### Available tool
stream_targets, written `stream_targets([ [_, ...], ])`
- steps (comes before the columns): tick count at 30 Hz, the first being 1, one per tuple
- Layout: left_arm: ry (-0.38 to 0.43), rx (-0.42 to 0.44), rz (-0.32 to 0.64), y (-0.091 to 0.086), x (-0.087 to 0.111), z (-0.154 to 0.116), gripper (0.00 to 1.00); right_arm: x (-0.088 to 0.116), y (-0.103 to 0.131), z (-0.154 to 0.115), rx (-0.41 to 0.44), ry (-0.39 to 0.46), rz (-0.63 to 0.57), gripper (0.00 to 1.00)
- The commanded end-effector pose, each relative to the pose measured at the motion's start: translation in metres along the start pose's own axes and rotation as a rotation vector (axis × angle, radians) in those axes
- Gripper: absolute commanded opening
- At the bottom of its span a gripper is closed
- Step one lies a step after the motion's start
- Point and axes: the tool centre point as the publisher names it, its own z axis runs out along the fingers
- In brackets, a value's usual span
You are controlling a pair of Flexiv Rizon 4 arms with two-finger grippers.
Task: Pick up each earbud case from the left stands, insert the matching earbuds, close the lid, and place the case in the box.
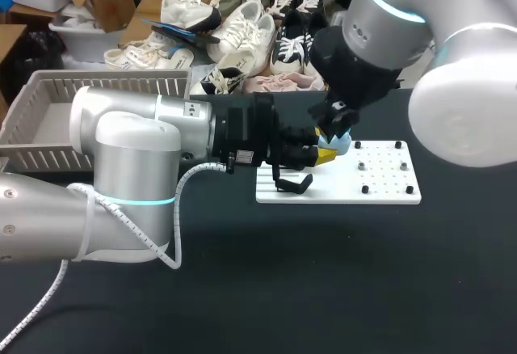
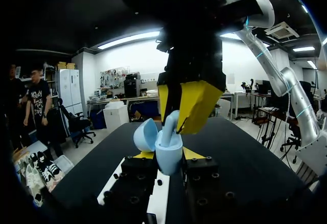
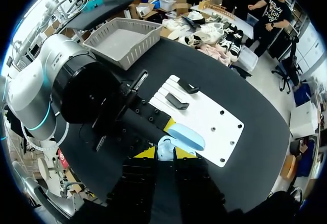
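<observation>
Pale blue plastic sits at the heart of this moment: the earbud case [image 2: 168, 155] is up off the bench [image 1: 339, 289], just right of the head view's middle, above the white plate [image 1: 388, 188]. The left claw [image 2: 168, 156] is clamped on the case, one yellow tip against each side of its body. The right claw [image 2: 175, 124] comes down from above and looks pinched on a pale blue earbud [image 2: 171, 121], whose lower end reaches into the case's mouth.

The task seems about midway for this case. It is lifted from the black stands [image 3: 176, 102], its lid [image 2: 145, 134] is open, and an earbud is going in. I cannot tell whether another earbud is already seated. What is left, as I judge it, is to finish the earbuds, shut the lid, and carry the case to the box [image 1: 48, 120] at the head view's upper left.

The case stands mouth up, towards the right claw, with the lid tipped back to one side of the left claw. From the right wrist view, the lid's oval runs roughly along the left claw's reach, so I take that as its long axis.
</observation>
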Motion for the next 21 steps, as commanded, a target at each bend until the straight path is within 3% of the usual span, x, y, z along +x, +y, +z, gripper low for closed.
stream_targets([
  [1, -0.001, -0.008, 0.001, -0.0011, 0.0004, 0.0013, 0.0, -0.0011, 0.0012, 0.0007, 0.005, 0.005, 0.004, 0.0],
  [21, -0.001, -0.008, 0.001, -0.0011, 0.0004, 0.0013, 0.0, 0.0027, 0.0006, -0.0024, 0.008, 0.005, 0.004, 0.0],
])
